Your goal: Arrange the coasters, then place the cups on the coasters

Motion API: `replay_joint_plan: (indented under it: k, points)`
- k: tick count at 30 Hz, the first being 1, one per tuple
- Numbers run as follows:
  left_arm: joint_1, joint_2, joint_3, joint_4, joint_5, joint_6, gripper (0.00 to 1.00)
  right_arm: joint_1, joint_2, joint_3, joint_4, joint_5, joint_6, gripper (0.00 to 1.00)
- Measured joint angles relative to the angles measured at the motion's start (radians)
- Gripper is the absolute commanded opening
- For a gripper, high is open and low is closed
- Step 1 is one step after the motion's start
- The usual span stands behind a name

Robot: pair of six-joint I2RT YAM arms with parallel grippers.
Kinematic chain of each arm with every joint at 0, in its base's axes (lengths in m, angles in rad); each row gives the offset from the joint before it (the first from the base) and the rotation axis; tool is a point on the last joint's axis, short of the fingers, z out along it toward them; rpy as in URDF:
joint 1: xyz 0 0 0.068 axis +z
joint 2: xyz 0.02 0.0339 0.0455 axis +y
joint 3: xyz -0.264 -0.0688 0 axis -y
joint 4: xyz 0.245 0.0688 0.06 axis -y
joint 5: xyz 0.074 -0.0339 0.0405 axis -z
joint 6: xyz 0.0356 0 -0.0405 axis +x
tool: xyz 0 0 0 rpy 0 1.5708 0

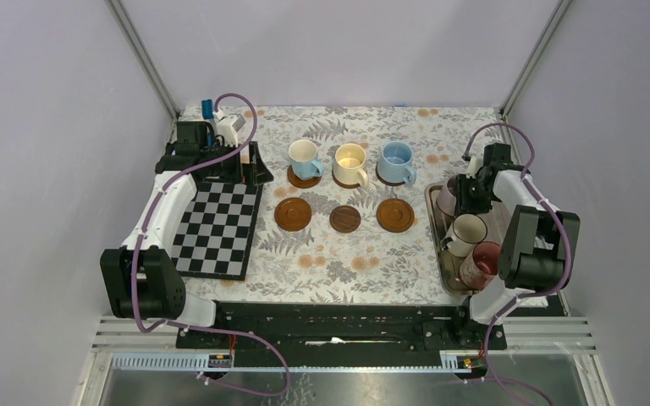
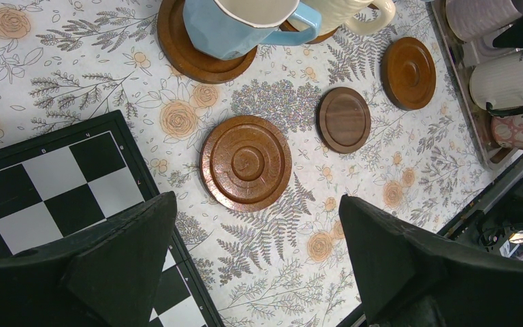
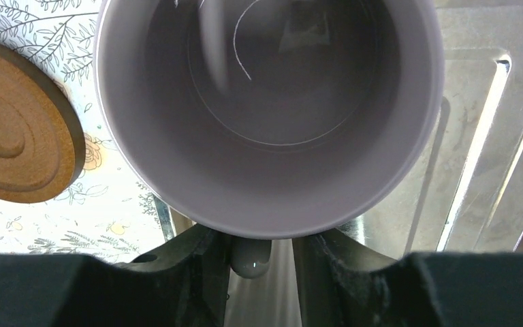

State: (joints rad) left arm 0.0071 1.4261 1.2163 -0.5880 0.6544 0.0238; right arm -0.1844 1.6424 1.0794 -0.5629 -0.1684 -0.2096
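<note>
Two white arms [image 1: 162, 209], black joints [image 1: 148, 283], purple cables [image 1: 239, 96], black claw fingers [image 2: 119, 259]

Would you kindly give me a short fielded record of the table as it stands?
cups on coasters: three, back row
bare coasters: three, front row
tray: lilac cup, cream cup, red cup
left gripper: open, over the board edge
right gripper: jaws astride the lilac cup's handle

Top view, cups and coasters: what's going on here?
Three cups already sit on the back-row coasters; three front coasters are bare. The right tool straddles the handle of the lilac-grey cup in the metal tray, not yet clamped. The left tool hangs open over the chequered board's edge.
</note>
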Motion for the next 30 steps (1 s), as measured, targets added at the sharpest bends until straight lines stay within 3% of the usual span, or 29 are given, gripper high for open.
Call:
replay_joint_plan:
  k: [6,13,30]
  points:
    - [0.000,0.000,0.000,0.000,0.000,0.000,0.99,-0.004,0.014,-0.002,0.037,-0.001,0.005,0.31]
    - [0.000,0.000,0.000,0.000,0.000,0.000,0.99,-0.017,0.011,-0.018,0.085,-0.005,-0.024,0.00]
    - [0.000,0.000,0.000,0.000,0.000,0.000,0.99,-0.045,-0.129,-0.109,0.194,-0.035,-0.067,0.00]
